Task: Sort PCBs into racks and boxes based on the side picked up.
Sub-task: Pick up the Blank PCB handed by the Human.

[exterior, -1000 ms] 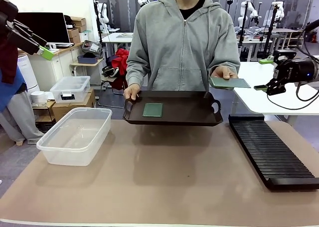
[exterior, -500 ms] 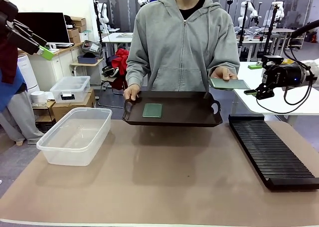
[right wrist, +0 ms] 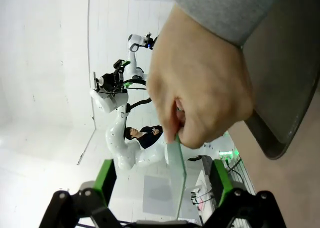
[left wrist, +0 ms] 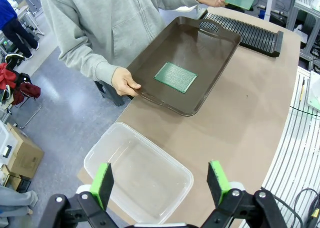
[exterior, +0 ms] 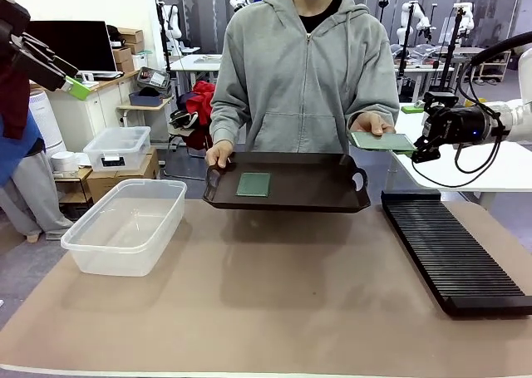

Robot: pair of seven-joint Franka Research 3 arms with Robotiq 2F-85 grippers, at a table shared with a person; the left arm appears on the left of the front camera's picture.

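Right pincer [exterior: 414, 134], held level, straddles the PCB [exterior: 379, 140] in the person's hand [exterior: 376, 124].

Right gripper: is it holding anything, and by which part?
Nothing yet. The right gripper has its open jaws either side of the thin green rectangular PCB, pads clear of it; the person's hand holds the board's other end.

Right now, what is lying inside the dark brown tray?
One green PCB lies flat on the floor of the dark brown tray, with nothing else beside it. The board's underside is covered.
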